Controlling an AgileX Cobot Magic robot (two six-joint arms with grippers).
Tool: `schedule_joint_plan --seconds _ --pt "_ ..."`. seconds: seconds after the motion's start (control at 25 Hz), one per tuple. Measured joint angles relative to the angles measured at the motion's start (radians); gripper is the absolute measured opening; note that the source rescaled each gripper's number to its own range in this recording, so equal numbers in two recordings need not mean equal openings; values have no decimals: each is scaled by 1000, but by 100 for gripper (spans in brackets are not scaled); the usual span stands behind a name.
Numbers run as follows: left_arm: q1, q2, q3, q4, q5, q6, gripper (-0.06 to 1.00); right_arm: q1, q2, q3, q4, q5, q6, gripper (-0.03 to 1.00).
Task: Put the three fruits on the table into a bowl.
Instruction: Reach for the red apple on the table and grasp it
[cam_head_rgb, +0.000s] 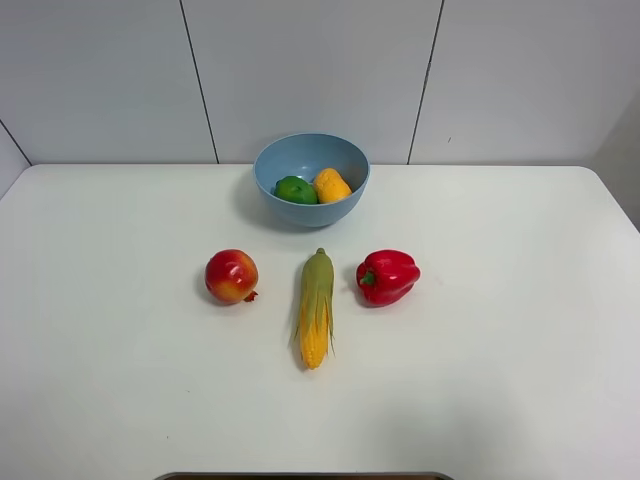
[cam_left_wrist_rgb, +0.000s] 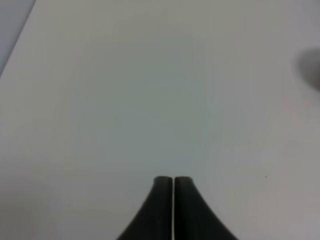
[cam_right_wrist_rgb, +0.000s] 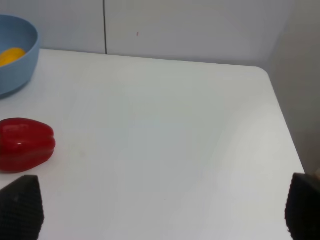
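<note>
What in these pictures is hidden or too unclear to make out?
High view: the bowl wall hides the undersides of the green fruit and the orange-yellow fruit.
Left wrist view: a dark smudge at the edge, too blurred to name.
Right wrist view: the frame edge cuts off the red bell pepper and the bowl.

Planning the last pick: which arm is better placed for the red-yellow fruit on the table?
Probably left: the pomegranate lies on that side; corn and pepper separate it from the open right gripper. The left gripper must open.
</note>
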Motion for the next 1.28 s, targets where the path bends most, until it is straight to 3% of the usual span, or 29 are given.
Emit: schedule_joint_plan --seconds 0.56,1.28 --pt "0 0 0 0 0 0 0 -28 0 89 8 -1 2 100" --pt "0 0 0 0 0 0 0 -28 0 93 11 -4 2 100"
